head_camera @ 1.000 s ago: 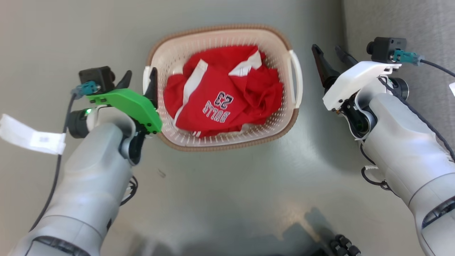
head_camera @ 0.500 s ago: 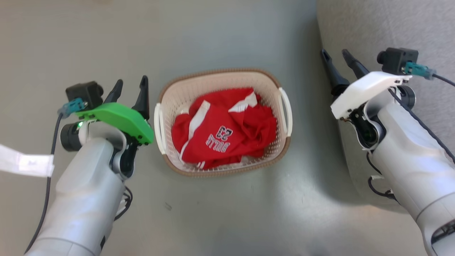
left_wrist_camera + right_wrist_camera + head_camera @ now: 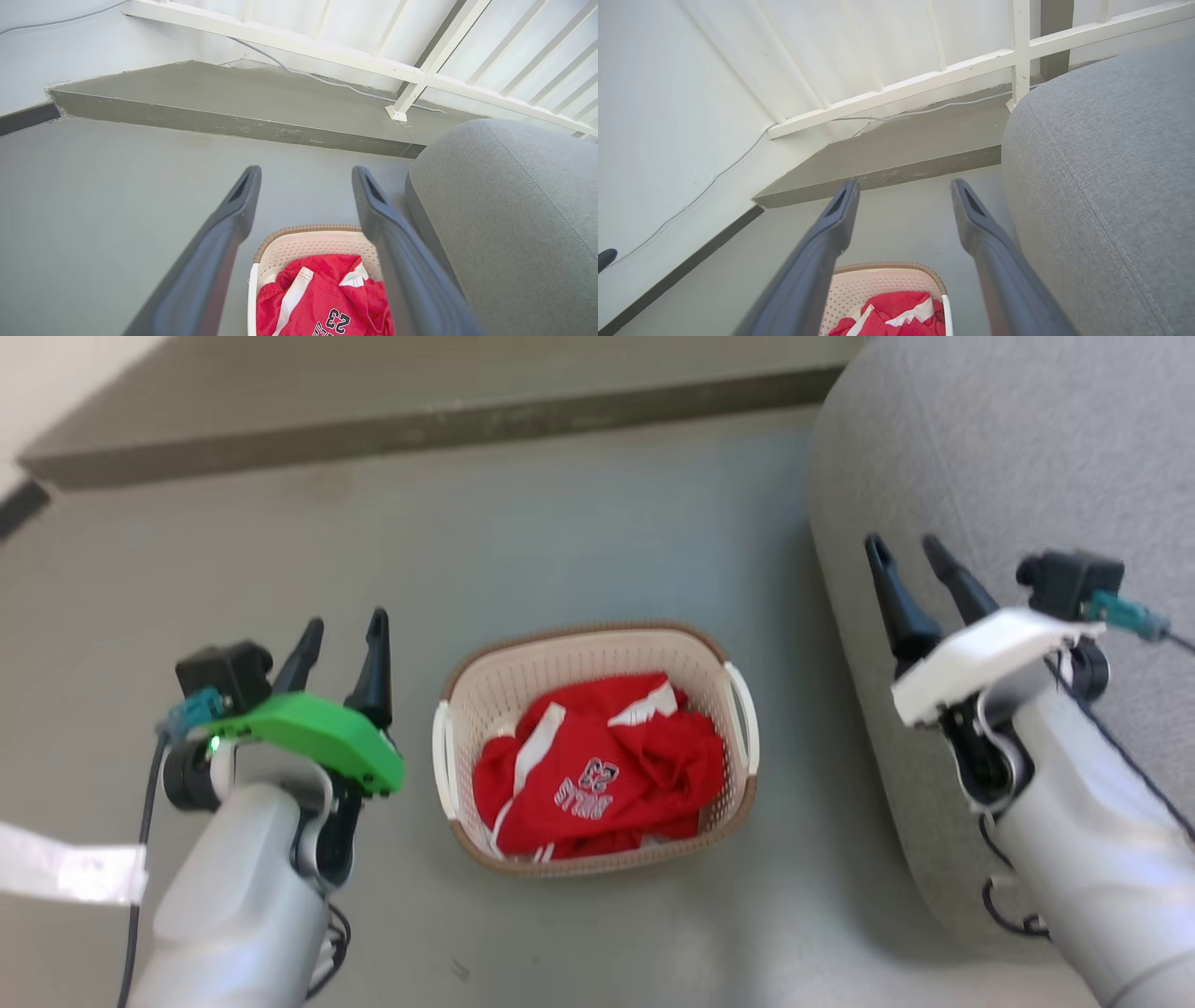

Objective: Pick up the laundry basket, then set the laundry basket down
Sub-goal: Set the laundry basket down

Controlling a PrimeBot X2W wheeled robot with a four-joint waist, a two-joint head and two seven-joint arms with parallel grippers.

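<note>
The laundry basket (image 3: 523, 677) rests on the grey floor between my arms, cream-white with a brown rim and white side handles. A crumpled red jersey (image 3: 597, 779) lies inside it. My left gripper (image 3: 344, 627) hangs open to the basket's left, apart from the handle, with nothing between its fingers. My right gripper (image 3: 906, 549) is open too, raised to the basket's right in front of the grey sofa. In the left wrist view the basket (image 3: 299, 245) lies below and between the open fingers (image 3: 243, 196). The right wrist view has the basket (image 3: 859, 289) low between its fingers (image 3: 843, 210).
A grey upholstered sofa arm (image 3: 990, 467) bulges close on the right, near my right arm. A low grey step (image 3: 420, 425) runs along the far side, with white railing (image 3: 420, 79) and a wall behind. A white tag (image 3: 65, 873) hangs by my left arm.
My left gripper has drawn away from the basket's left handle. Both grippers have risen clear of the basket. The camera has pulled up and back, so the basket looks smaller.
</note>
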